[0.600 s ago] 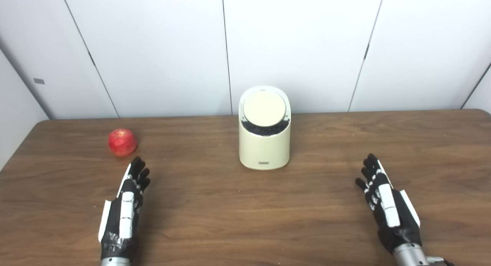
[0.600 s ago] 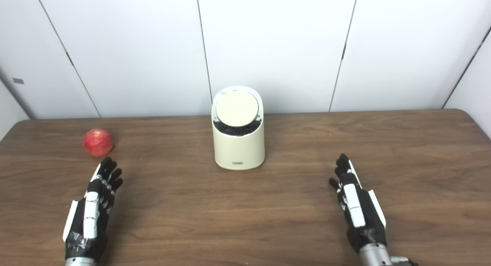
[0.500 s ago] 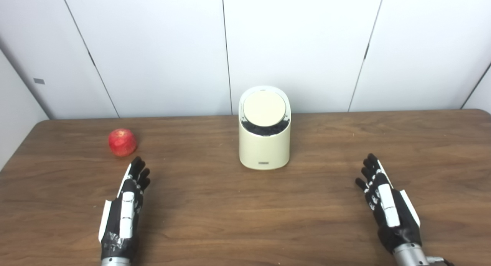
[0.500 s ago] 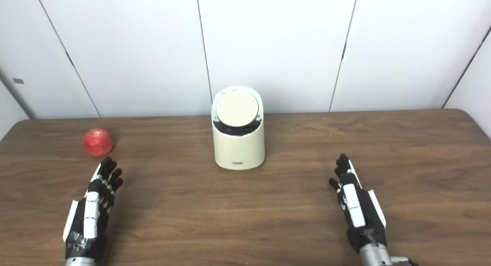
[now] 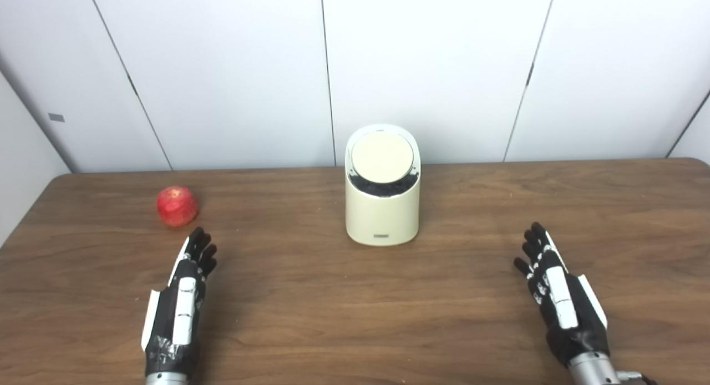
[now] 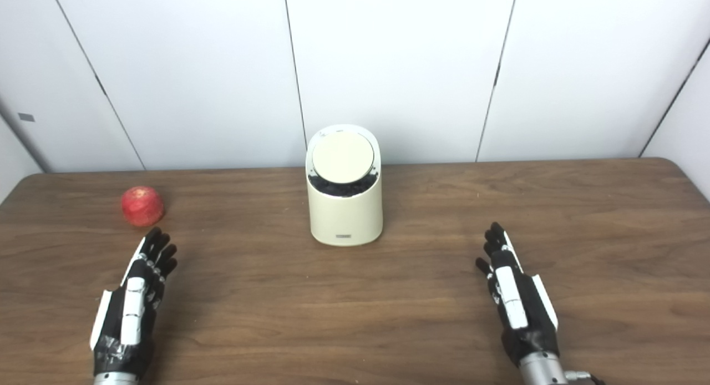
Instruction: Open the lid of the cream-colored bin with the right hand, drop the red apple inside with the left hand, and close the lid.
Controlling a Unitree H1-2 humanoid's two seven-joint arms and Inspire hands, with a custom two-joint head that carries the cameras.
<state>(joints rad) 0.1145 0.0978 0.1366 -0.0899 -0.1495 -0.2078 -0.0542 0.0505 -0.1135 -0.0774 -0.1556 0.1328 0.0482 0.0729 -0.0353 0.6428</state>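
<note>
Two hands: hovered above the surface [image 5: 344, 318], nothing held in either.
Left hand [image 5: 180, 304]: fingers stretched forward and slightly apart, palm facing inward, tips just short of the red apple [image 5: 177, 206], not touching it.
Right hand [image 5: 557, 296]: likewise spread and empty, palm facing inward, well apart from the cream-colored bin [image 5: 383, 207], off to its right and nearer the camera.
Red apple: sat alone toward the far left of the surface, well apart from the bin.
Apple handling: judged firm, smooth-skinned and of modest weight; round, so likely to roll if nudged from one side; best wrapped from above with fingers on one flank and thumb opposite, around the widest part.
Bin: stood upright at the middle of the surface, near the back edge, small label low on its front.
Lid [image 5: 382, 157]: round disc set in the sloped top, facing the camera; dark gap showed below its lower edge, so possibly tipped a little inward rather than flush, though hard to tell at this range.
Lid handling: looked like thin, stiff, light plastic on a pivot; probably pushed or lifted at the rim with little force, no clear handle seen.
Bin handling: judged light and hollow, smooth-walled, liable to slide or tip backward under a hard push high up.
Task stage: nothing begun; lid not yet opened, apple not yet picked up.
</note>
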